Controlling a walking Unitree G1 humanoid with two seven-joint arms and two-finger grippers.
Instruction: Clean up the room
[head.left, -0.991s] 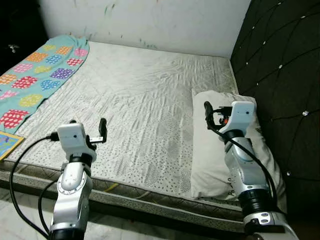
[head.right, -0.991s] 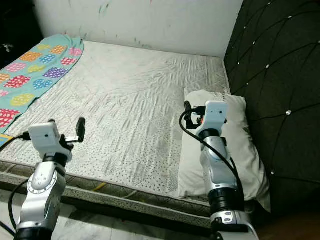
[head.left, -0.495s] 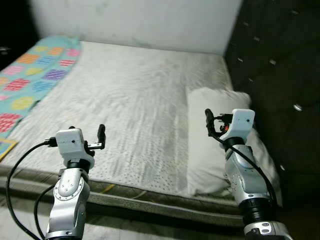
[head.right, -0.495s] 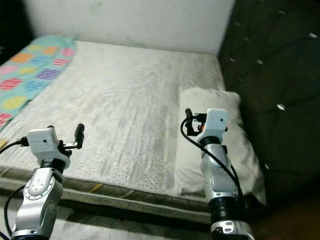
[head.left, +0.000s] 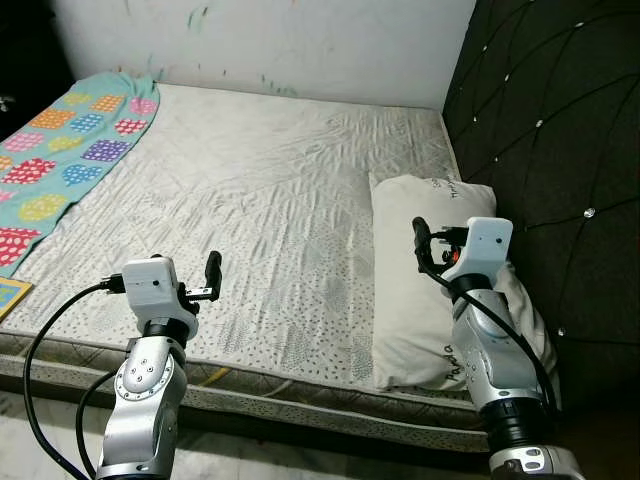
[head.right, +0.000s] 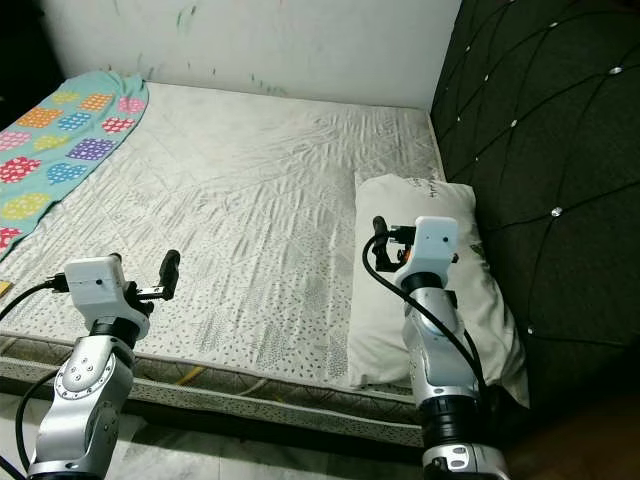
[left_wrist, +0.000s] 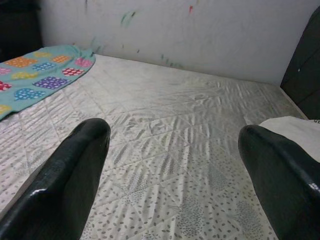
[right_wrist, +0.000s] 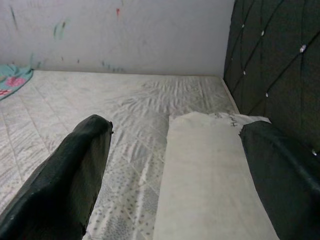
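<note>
The patterned blanket (head.left: 70, 150) lies mostly flat at the far left of the mattress (head.left: 260, 200), well apart from the pillow (head.left: 425, 270), which rests at the right side, just beside the dark tufted headboard (head.left: 540, 120). Both look light, soft and floppy; the blanket would likely sag and trail, so a pinch on an edge or corner seems best, and the pillow is probably easiest taken at a corner or its near short end.

The left gripper (head.left: 211, 277) hovers over the near edge of the mattress, fingers spread wide and empty. The right gripper (head.left: 425, 240) hovers above the pillow, fingers also apart, holding nothing.

Against the frame a second ago, the whole view has slid left: less blanket shows, the pillow sits nearer the middle, so the camera has turned. Both grippers hold much the same raised pose.
</note>
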